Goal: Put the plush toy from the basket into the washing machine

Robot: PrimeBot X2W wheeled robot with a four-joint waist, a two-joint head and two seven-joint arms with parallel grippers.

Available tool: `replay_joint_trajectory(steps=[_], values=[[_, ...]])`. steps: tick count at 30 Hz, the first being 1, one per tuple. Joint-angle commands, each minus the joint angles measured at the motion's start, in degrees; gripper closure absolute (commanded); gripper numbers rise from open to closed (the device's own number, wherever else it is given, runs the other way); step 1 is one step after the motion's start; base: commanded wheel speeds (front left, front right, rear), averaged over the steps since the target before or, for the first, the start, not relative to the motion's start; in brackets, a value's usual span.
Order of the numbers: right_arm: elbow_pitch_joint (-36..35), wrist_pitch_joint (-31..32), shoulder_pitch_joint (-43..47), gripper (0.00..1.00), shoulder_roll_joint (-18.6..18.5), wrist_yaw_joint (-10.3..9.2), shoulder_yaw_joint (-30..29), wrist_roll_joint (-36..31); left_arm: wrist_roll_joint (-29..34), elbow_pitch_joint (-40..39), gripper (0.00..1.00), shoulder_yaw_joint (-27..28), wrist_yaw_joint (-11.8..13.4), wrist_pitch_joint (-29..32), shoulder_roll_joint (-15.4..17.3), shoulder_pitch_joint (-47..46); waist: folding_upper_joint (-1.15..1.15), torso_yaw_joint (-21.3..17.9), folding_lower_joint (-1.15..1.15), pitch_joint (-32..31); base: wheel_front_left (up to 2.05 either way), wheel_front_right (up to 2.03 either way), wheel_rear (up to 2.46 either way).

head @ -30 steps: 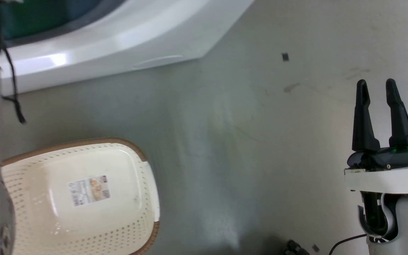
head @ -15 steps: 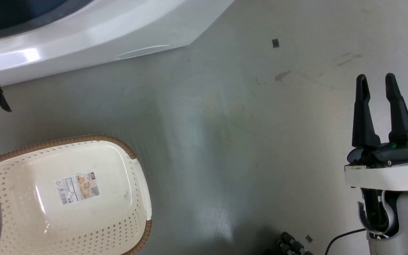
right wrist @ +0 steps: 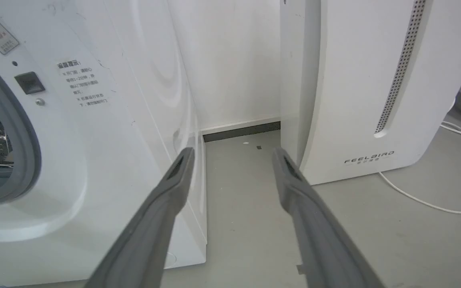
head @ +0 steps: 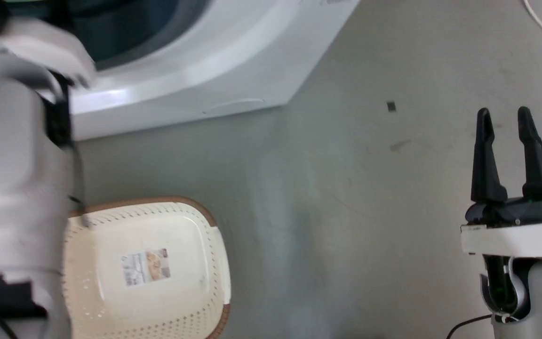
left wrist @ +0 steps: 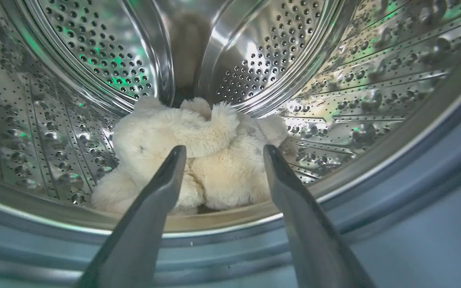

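Note:
The fluffy cream plush toy [left wrist: 190,160] lies at the bottom of the perforated steel drum [left wrist: 94,60] of the washing machine [head: 195,70]. My left gripper [left wrist: 223,154] is open at the drum's mouth, over the grey-blue gasket [left wrist: 394,192], its fingers apart from the toy with nothing held. In the head view the pale left forearm [head: 12,179] reaches up toward the machine's opening. The cream basket [head: 148,268] with its brown rim stands on the floor with only a label inside. My right gripper [head: 504,115] hovers open at the right, holding nothing.
A white slanted FEELBIRD appliance [right wrist: 358,80] stands right of the washing machine [right wrist: 94,120], with a narrow gap of grey floor [right wrist: 246,192] between them. A white cable [right wrist: 446,200] trails on the floor beside it. Open grey floor [head: 346,212] lies between basket and right gripper.
The head camera has shifted, so the whole picture has moved. The left forearm now shows large at the left, reaching toward the machine's opening. The right gripper stays open as before.

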Motion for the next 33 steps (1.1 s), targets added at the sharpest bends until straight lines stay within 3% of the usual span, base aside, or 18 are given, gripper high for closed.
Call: replay_joint_trajectory(steps=[1,9,20,33], values=[[0.1,-0.2,0.5,0.0,0.0,-0.04,-0.1,-0.4,0.2,-0.4,0.0,-0.1,0.3,-0.3,-0.2,1.0,0.0,2.2,0.0,-2.8,0.0,0.0,0.0],[0.5,-0.2,3.6,0.0,0.0,-0.04,-1.4,-3.7,1.0,-13.3,0.0,0.6,1.3,-0.3,-5.0,16.6,0.0,7.6,0.0,-10.9,0.0,0.0,0.0],[1.0,-0.3,8.4,0.0,0.0,-0.04,-1.2,-6.5,2.9,-24.7,0.0,1.1,0.8,-0.3,-7.9,33.2,0.0,12.1,0.0,-19.7,0.0,0.0,0.0],[2.0,-0.3,15.3,0.0,0.0,-0.04,-1.1,-7.8,5.2,-30.7,0.0,-0.1,0.7,-0.3,-10.1,50.4,0.0,15.1,0.0,-28.7,0.0,0.0,0.0]])
